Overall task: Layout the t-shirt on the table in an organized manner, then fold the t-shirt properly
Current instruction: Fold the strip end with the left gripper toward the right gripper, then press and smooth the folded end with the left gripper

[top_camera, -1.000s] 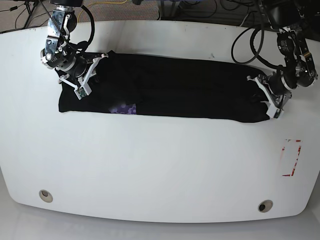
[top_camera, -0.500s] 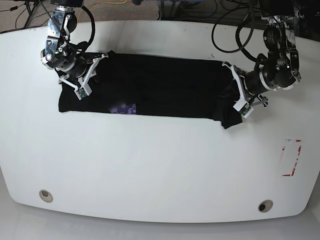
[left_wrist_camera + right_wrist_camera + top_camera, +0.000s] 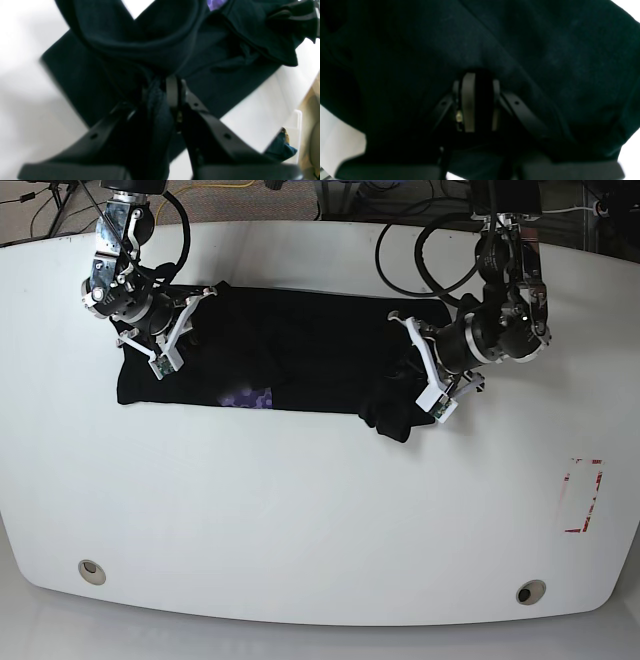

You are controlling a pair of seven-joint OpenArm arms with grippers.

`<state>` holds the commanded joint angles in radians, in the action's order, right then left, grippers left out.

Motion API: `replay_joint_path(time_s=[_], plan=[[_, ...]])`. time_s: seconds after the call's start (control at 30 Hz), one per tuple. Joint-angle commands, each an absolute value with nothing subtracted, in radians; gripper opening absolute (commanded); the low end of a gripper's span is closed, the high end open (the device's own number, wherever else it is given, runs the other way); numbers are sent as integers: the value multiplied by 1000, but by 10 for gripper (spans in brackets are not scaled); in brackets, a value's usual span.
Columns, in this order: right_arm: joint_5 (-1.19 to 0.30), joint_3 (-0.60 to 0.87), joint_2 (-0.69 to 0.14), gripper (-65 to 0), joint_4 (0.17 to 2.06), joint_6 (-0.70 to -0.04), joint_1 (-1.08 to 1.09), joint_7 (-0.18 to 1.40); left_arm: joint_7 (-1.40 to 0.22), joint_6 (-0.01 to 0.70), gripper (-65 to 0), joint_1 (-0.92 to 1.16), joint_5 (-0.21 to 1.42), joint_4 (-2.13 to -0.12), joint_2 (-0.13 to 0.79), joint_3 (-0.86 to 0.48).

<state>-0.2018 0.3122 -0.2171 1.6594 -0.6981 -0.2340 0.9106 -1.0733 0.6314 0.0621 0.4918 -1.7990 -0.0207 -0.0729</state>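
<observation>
The black t-shirt (image 3: 300,355) lies as a long folded strip across the far half of the white table (image 3: 300,510), with a purple patch (image 3: 247,397) showing at its front edge. My left gripper (image 3: 428,380) is shut on the t-shirt's right end and holds it raised over the strip's right part. In the left wrist view the cloth (image 3: 155,50) bunches up out of the left gripper (image 3: 162,86). At the strip's left end, my right gripper (image 3: 165,340) is pressed into the cloth. In the right wrist view the right gripper (image 3: 480,82) has black cloth (image 3: 545,62) filling the space between its fingers.
A red-marked patch (image 3: 583,496) sits near the table's right edge. Two round grey holes (image 3: 91,570) (image 3: 530,591) lie near the front edge. Cables (image 3: 420,250) hang behind the left arm at the back. A blue object (image 3: 285,148) lies beyond the table edge.
My left gripper has carried the t-shirt's right end leftward, from the far right to short of the strip's middle, so the strip is shorter. The right arm has not moved.
</observation>
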Motion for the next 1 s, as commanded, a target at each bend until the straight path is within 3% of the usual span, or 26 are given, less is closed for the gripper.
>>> replay_joint_path(time_s=[0.57,1.0], plan=[[-202,312,-217,-571,1659,-698,-232,911,-1073,630,-599,24,426,-1767,-125,-47],[-202,309,-217,-571,1659,-698,-232,911,-1078,631,-433,-1,435,-1733,-125,65]])
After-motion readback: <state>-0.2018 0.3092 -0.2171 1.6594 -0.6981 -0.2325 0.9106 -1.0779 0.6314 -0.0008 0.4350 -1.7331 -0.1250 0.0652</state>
